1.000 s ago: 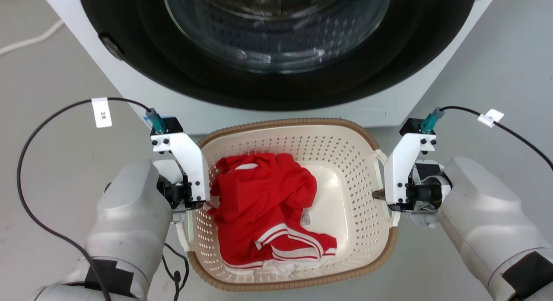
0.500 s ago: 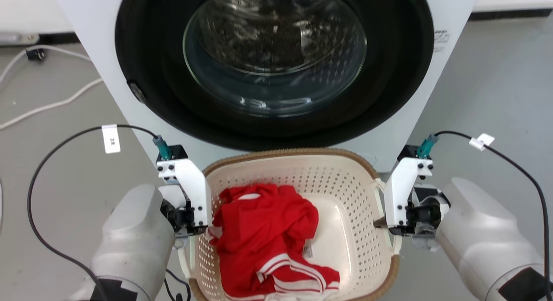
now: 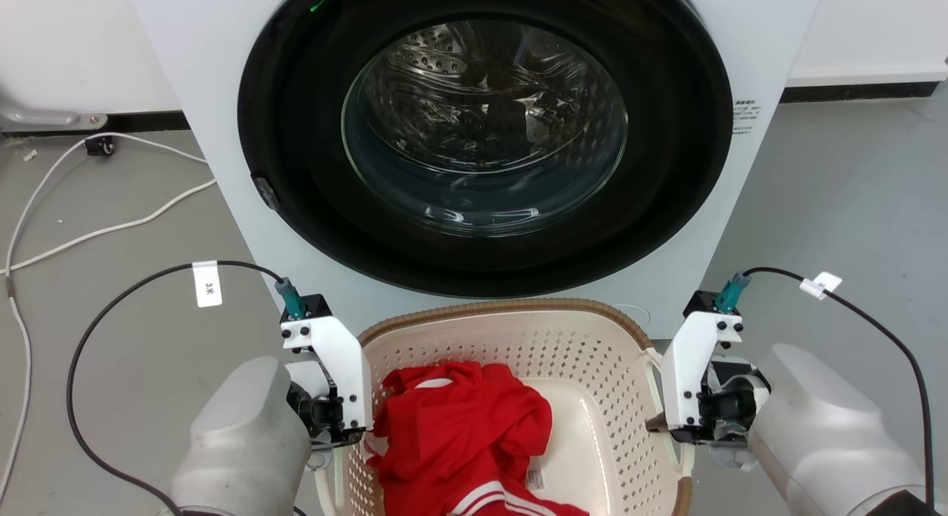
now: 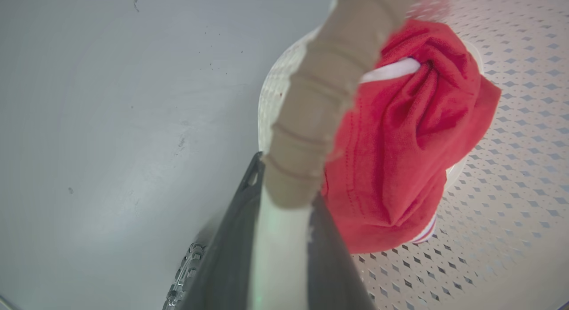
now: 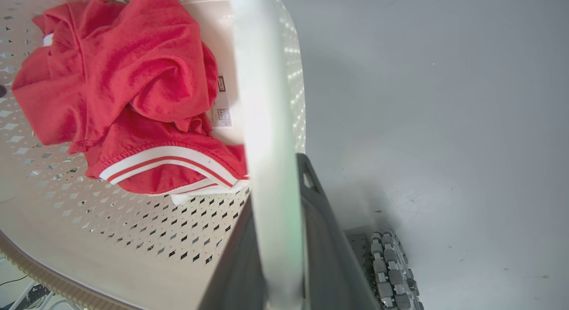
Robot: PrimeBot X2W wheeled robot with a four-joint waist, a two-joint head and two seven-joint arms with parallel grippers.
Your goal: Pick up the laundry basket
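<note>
The laundry basket (image 3: pixel 518 342), cream-white and perforated with a brown woven-look rim, hangs between my two arms in front of the washer. A red garment with white stripes (image 3: pixel 466 427) lies inside it. My left gripper (image 3: pixel 348 434) is shut on the basket's left side. In the left wrist view my left gripper (image 4: pixel 284 212) clamps the white handle just below the brown rim (image 4: pixel 324 92). My right gripper (image 3: pixel 659 427) is shut on the right side. In the right wrist view my right gripper (image 5: pixel 275 212) grips the white handle (image 5: pixel 262 101), with the red garment (image 5: pixel 124 87) to its left.
A white front-loading washer (image 3: pixel 185 94) with a shut round glass door (image 3: pixel 485 124) stands directly ahead, close to the basket's far rim. White cables (image 3: pixel 111 227) run over the grey floor at the left. A ridged grey wheel (image 5: pixel 391 265) sits on the floor below my right wrist.
The head camera has risen, so more of the washer door shows. Both grippers kept their hold, and the basket's far rim still overlaps the washer's front.
</note>
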